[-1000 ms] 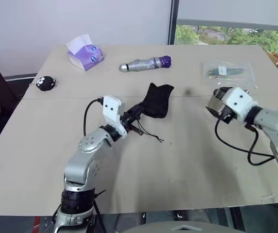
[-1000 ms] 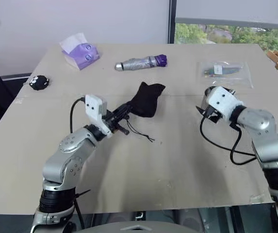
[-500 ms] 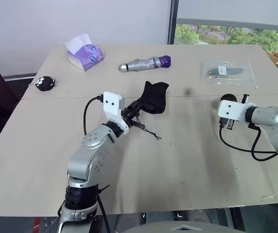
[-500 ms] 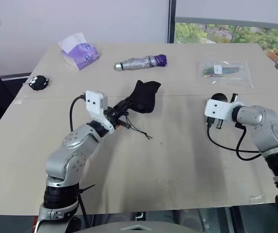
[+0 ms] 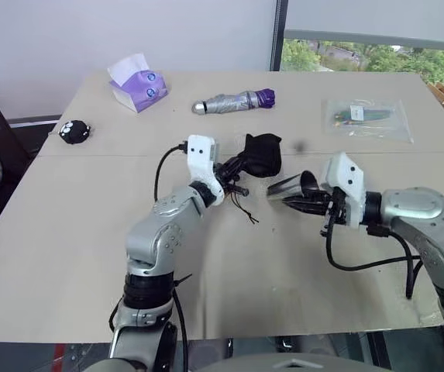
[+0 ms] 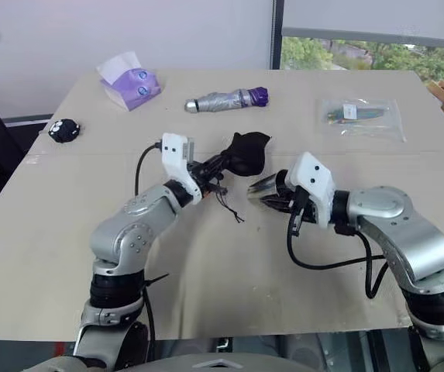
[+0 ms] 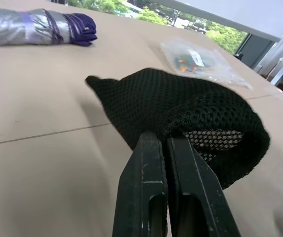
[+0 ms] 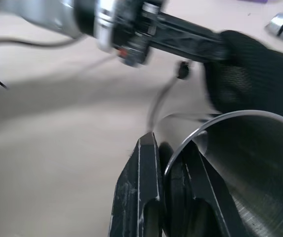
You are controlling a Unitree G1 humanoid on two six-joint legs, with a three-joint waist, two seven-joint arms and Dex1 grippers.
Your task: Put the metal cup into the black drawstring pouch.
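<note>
While the black drawstring pouch (image 5: 261,155) is held up off the table (image 5: 74,232) near its middle, its rim is pinched between the closed fingers of the left gripper (image 7: 167,143), and its mouth is turned to the right. Just right of the pouch, the metal cup (image 5: 291,187) is gripped by its rim in the narrow jaws of the right gripper (image 8: 173,148), lying sideways above the table. A folded umbrella (image 5: 232,101) lies at the far side.
</note>
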